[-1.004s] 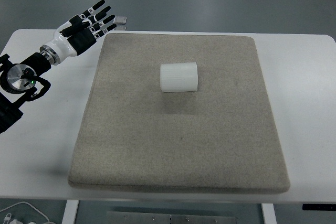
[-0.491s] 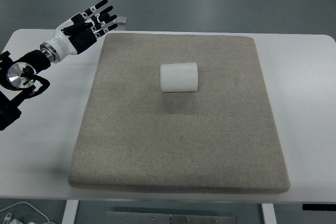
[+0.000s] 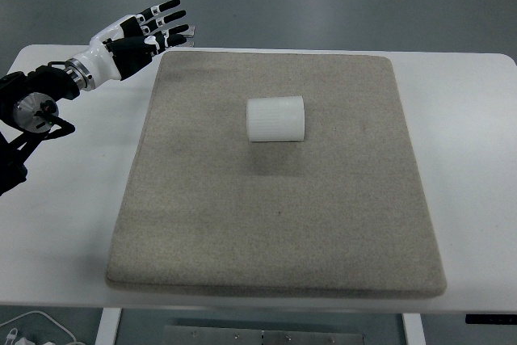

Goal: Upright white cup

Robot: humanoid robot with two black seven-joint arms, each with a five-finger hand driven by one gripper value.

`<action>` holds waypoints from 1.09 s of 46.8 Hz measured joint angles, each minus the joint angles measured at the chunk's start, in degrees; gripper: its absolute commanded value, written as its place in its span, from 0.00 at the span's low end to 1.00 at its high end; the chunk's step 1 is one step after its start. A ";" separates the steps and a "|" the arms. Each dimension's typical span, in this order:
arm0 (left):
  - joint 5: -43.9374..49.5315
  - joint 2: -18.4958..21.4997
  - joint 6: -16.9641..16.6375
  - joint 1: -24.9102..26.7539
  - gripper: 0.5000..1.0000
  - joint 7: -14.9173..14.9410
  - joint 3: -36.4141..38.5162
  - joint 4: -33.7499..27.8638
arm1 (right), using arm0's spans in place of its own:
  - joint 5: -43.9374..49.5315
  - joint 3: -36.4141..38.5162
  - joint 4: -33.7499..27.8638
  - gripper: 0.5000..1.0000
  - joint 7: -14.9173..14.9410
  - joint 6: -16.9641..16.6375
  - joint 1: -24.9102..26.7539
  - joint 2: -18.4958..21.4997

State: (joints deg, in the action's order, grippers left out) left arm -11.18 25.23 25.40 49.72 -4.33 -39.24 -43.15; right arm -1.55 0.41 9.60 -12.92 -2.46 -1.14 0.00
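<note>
We log the cup (image 3: 275, 119) lying on its side on the mat (image 3: 275, 224), a little above frame centre. Its long axis runs left to right across the picture. We cannot tell which end is the mouth; both ends look alike from this height, so nothing can be said of its inside. Its ribbed white wall faces up, and a soft shadow falls on the mat just below it.

The mat is a grey-beige square pad covering most of the white counter (image 3: 468, 159), with bare counter showing on both sides and along the near edge.

Left hand (image 3: 137, 38) sits at upper left of the frame, over the counter's far left corner, just beside the mat's upper left corner. Its fingers (image 3: 166, 18) are spread wide and point toward the right, holding nothing. It is well apart from the cup. The black arm runs off the left edge.

Cables (image 3: 32, 325) show at lower left, below the counter.
</note>
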 measured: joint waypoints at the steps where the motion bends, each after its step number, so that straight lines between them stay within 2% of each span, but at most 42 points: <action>1: -0.39 0.08 0.00 0.03 0.99 0.00 0.02 -0.28 | 0.00 0.01 0.00 0.86 0.00 0.00 0.00 0.00; 20: -13.18 1.05 0.01 0.66 0.99 0.02 0.31 -5.05 | 0.00 0.02 0.00 0.86 0.00 0.00 -0.01 0.00; 39: -27.05 1.50 -0.47 0.82 0.99 0.15 0.34 -12.83 | -0.02 0.02 -0.01 0.86 0.00 0.00 0.00 0.00; 51: -38.62 0.92 -0.86 0.60 0.98 0.30 0.40 -16.51 | -0.03 0.02 0.00 0.86 0.00 0.00 0.00 0.00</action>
State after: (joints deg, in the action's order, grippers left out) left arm -49.80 26.15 24.55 50.31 -4.02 -38.84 -59.66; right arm -1.58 0.44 9.60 -12.92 -2.46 -1.14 0.00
